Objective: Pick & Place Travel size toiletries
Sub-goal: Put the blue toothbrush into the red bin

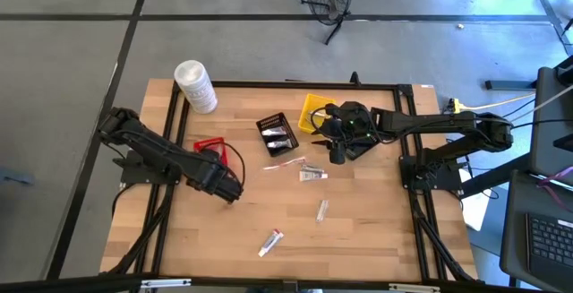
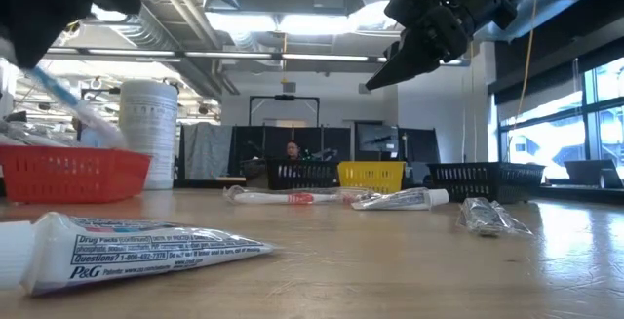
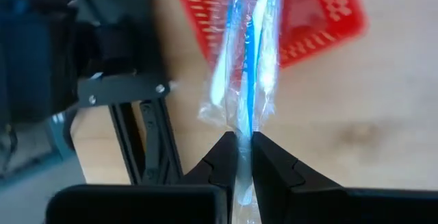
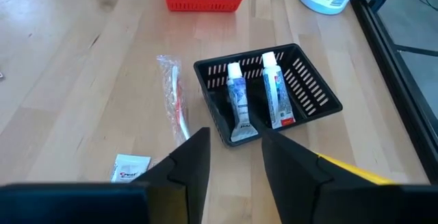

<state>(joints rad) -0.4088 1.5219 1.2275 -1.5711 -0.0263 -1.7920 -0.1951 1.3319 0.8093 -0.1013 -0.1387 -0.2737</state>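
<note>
My left gripper point(image 3: 244, 157) is shut on a blue-and-white toothbrush in a clear wrapper point(image 3: 248, 59). It holds the toothbrush over the red basket point(image 3: 321, 25), at the table's left. My right gripper point(image 4: 236, 162) hangs open and empty above the table near the black basket point(image 4: 274, 94), in which two white tubes point(image 4: 238, 101) lie. Loose on the table are a wrapped red toothbrush point(image 4: 174, 101), a sachet point(image 4: 130, 168), a tube point(image 1: 313, 176), a silvery sachet point(image 1: 321, 210) and another tube point(image 1: 271, 242). My left gripper pinches the wrapped toothbrush near one end of the pack point(image 3: 245, 131) between its two fingertips. The fingers point steeply down and lie along the toothbrush. It hangs below them, slanting point(image 2: 60, 90), clear of the red basket point(image 2: 68, 173) underneath.
A large white tub point(image 1: 195, 85) stands at the far left corner. A yellow basket point(image 1: 312, 114) sits at the back beside the black basket point(image 1: 277, 134), and a further black basket point(image 2: 487, 175) is to its right. Black frame rails point(image 1: 407, 194) border the tabletop.
</note>
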